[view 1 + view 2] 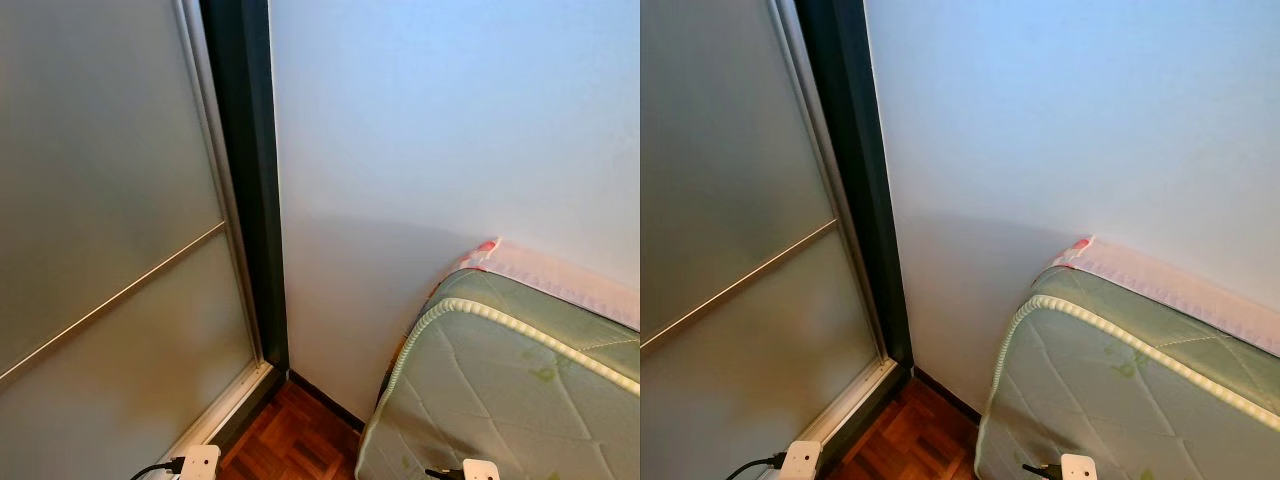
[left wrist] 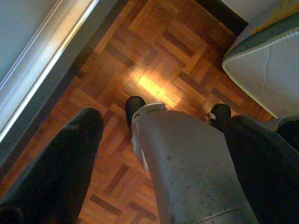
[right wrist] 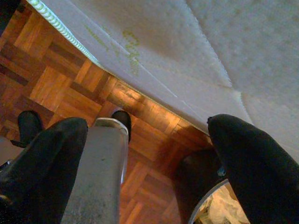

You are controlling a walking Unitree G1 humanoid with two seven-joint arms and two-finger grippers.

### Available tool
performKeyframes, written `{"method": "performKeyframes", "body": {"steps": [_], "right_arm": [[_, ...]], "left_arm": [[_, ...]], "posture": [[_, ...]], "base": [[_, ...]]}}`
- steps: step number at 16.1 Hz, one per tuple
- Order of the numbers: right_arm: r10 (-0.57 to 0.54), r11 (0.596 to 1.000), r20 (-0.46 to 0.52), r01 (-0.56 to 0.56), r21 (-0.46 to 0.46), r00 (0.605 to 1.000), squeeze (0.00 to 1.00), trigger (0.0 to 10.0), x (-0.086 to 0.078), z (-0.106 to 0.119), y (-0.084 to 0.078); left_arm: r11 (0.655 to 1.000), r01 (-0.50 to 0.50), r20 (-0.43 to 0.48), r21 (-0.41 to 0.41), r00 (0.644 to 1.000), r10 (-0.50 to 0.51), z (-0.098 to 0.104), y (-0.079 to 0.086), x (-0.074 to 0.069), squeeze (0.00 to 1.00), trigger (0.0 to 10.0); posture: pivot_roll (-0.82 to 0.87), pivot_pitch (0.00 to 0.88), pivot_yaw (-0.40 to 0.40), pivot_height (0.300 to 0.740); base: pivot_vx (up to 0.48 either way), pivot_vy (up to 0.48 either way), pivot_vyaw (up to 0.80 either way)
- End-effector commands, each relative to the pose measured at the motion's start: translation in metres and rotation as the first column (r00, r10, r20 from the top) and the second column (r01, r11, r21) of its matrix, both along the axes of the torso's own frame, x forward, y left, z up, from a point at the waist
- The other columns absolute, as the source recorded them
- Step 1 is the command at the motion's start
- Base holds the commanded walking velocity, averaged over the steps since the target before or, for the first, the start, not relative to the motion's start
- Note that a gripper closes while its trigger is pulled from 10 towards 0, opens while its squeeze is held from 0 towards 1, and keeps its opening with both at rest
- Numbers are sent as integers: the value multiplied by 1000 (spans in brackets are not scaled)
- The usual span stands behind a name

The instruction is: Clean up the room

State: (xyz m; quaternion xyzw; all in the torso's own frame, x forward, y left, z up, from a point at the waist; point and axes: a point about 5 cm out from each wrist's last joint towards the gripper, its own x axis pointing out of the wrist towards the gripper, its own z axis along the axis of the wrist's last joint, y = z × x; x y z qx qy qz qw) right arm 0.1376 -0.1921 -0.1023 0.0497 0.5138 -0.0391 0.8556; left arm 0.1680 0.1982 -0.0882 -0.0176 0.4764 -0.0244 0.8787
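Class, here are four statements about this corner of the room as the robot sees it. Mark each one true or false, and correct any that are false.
1. A mattress with a quilted green cover leans against the white wall. True.
2. The floor is covered in grey carpet. False: it is wooden parquet.
3. The left gripper has its two black fingers spread apart and holds nothing. True.
4. The frosted sliding door stands to the robot's right of the mattress. False: the door is on the robot's left, the mattress on its right.
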Motion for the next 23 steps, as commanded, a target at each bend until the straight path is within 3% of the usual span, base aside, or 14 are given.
{"method": "performKeyframes", "body": {"steps": [1, 9, 23], "right_arm": [[-12, 1000, 6, 12, 3, 1000, 0, 10000, 2, 1, 0], [-24, 1000, 11, 24, 21, 1000, 0, 10000, 2, 1, 1], [18, 1000, -1, -18, 17, 1000, 0, 10000, 2, 1, 0]], "left_arm": [[1000, 3, -23, 5, 1000, -2, -2, 1, -3, 0, 10000], [1000, 7, -20, 2, 1000, -7, -1, -1, -1, 0, 10000], [1000, 6, -24, 0, 1000, -6, -2, -5, -3, 0, 10000]], "posture": [[98, 21, -43, 702], [98, 26, -42, 702], [98, 32, -50, 702]], "base": [[0, 0, 0], [0, 0, 0], [-283, 0, 0]]}}
